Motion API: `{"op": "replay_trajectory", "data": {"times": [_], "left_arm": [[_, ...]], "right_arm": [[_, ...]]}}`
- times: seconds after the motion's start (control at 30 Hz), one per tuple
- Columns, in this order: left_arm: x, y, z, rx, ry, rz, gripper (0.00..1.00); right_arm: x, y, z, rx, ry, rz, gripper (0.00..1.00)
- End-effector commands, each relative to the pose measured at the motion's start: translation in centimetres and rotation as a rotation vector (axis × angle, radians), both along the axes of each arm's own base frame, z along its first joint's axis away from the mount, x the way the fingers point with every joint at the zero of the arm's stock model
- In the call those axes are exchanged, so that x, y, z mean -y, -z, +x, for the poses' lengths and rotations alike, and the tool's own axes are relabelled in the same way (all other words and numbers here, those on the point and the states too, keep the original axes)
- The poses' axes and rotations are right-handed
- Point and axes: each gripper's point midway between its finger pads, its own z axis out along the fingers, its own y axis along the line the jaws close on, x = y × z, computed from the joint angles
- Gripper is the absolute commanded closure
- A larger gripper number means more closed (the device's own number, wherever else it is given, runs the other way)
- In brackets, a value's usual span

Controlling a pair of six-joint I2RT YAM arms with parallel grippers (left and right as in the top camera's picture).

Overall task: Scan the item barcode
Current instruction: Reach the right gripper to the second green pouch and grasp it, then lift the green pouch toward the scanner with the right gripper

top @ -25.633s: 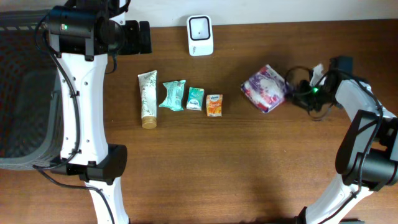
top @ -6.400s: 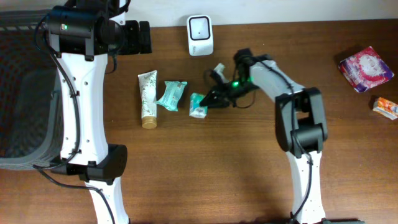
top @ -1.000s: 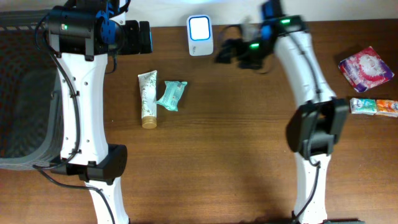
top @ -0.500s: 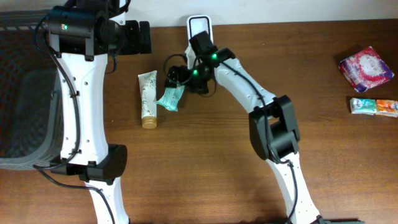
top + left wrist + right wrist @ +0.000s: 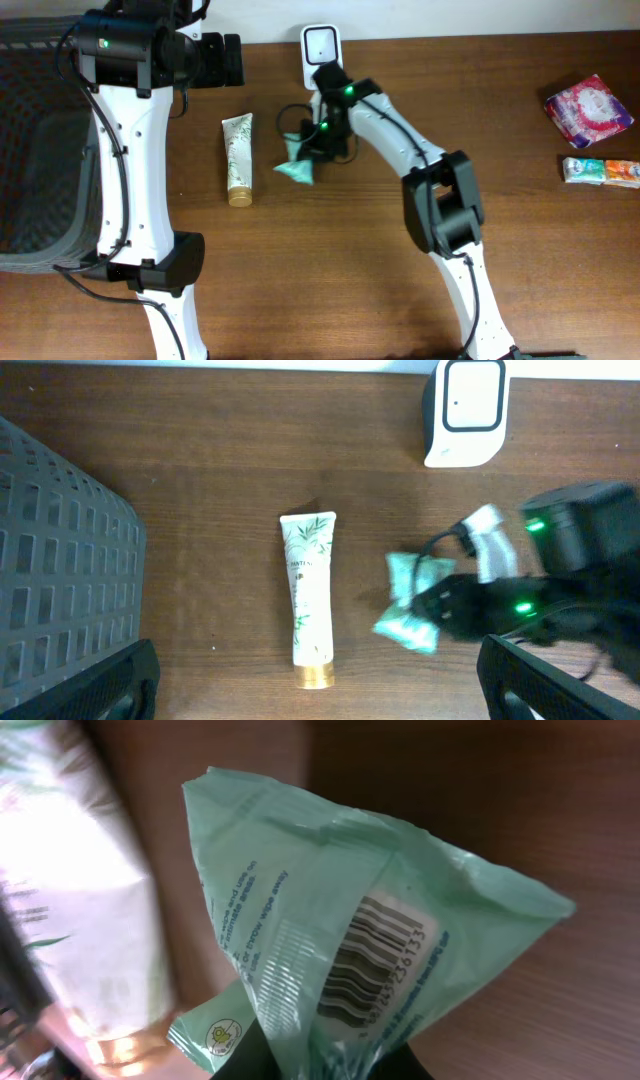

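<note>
Pouch [image 5: 297,168], one, barcode showing, is pinched in the closed right fingers [image 5: 312,152], just below one scanner [image 5: 321,44]. One tube [image 5: 238,158] lies left of them and three packs [image 5: 589,104] well right. Left fingers [image 5: 90,690] spread wide beside one basket [image 5: 30,150].

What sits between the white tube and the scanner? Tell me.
Nothing: only bare table separates the tube and scanner, clearest in the left wrist view.

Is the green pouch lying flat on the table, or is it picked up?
Picked up: the pouch stands crumpled, barcode showing, one edge pinched in the jaws of the right gripper.
</note>
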Motion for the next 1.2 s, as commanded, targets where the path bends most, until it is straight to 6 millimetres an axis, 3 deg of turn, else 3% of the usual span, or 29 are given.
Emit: {"op": "replay_trajectory", "data": {"times": [0.0, 0.03, 0.13, 0.2, 0.3, 0.33, 0.4, 0.47, 0.53, 0.57, 0.67, 0.73, 0.87, 0.97, 1.03, 1.17], "left_arm": [[-0.2, -0.2, -0.1, 0.003, 0.000, 0.003, 0.01], [-0.2, -0.2, -0.1, 0.003, -0.001, 0.002, 0.01], [-0.2, -0.2, -0.1, 0.003, 0.000, 0.002, 0.01], [-0.2, -0.2, -0.1, 0.003, -0.001, 0.002, 0.01], [-0.2, -0.2, -0.1, 0.003, -0.001, 0.002, 0.01], [-0.2, -0.2, -0.1, 0.003, 0.000, 0.003, 0.01], [-0.2, -0.2, -0.1, 0.003, 0.000, 0.003, 0.01], [-0.2, -0.2, -0.1, 0.003, 0.000, 0.002, 0.01], [-0.2, -0.2, -0.1, 0.003, -0.001, 0.002, 0.01], [-0.2, -0.2, -0.1, 0.003, -0.001, 0.002, 0.01], [-0.2, -0.2, -0.1, 0.003, 0.000, 0.003, 0.01], [-0.2, -0.2, -0.1, 0.003, 0.000, 0.003, 0.01], [-0.2, -0.2, -0.1, 0.003, -0.001, 0.002, 0.01], [-0.2, -0.2, -0.1, 0.003, 0.000, 0.002, 0.01], [-0.2, -0.2, -0.1, 0.003, -0.001, 0.002, 0.01], [-0.2, -0.2, -0.1, 0.003, -0.001, 0.002, 0.01]], "right_arm": [[9.2, -4.5, 1.8, 0.152, 0.068, -0.339, 0.88], [12.2, -5.7, 1.5, 0.170, 0.090, -0.481, 0.88], [17.6, -8.0, -0.6, 0.158, 0.093, -0.763, 0.89], [19.0, -7.4, -2.0, 0.104, 0.062, -0.849, 0.90], [19.5, -4.7, -3.2, 0.045, 0.045, -0.871, 0.90], [19.6, -3.3, -4.0, 0.016, 0.034, -0.875, 0.74], [18.9, -1.6, -5.3, -0.041, 0.019, -0.824, 0.62], [18.4, -1.4, -5.6, -0.056, 0.010, -0.791, 0.53], [18.4, -2.4, -5.3, -0.048, 0.009, -0.788, 0.21], [18.7, -3.2, -5.1, -0.046, 0.012, -0.789, 0.14], [20.1, -6.2, -3.8, -0.029, 0.045, -0.764, 0.13], [20.5, -8.4, -2.9, -0.023, 0.009, -0.607, 0.11], [20.2, -8.4, -4.0, -0.070, -0.119, -0.314, 0.12], [19.2, -8.2, -4.5, -0.087, -0.140, -0.172, 0.22], [18.6, -8.0, -4.6, -0.086, -0.154, -0.192, 0.25], [20.6, -6.8, -3.1, -0.034, -0.002, -0.635, 0.26]]}}
